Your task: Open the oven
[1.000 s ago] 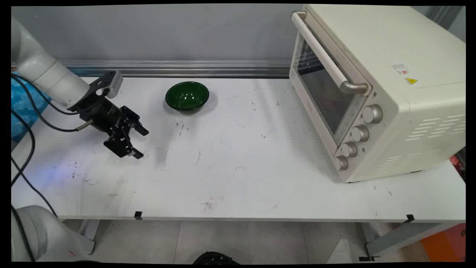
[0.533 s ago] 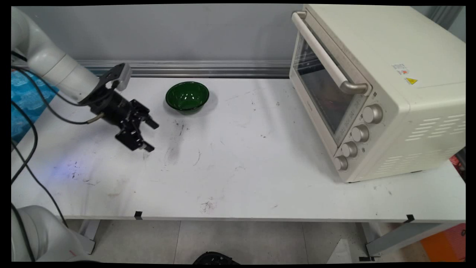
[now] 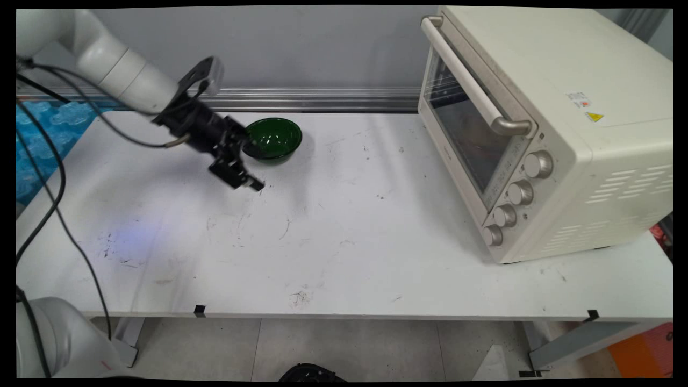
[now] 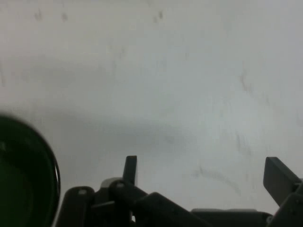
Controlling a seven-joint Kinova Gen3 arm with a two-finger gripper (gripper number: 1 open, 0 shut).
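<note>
My hand hangs wide apart and empty, just beside the green bowl.
Its fingers point down over the scuffed white table; the bowl sits at its far side, and the cream toaster oven stands well apart beyond it.

a robotics lab or test bench rather than a home kitchen: a scuffed white table on metal legs against a bare grey wall, an aluminium rail along its far edge, black tape marks on the near edge, and a cream toaster oven at 3 o'clock.
</note>
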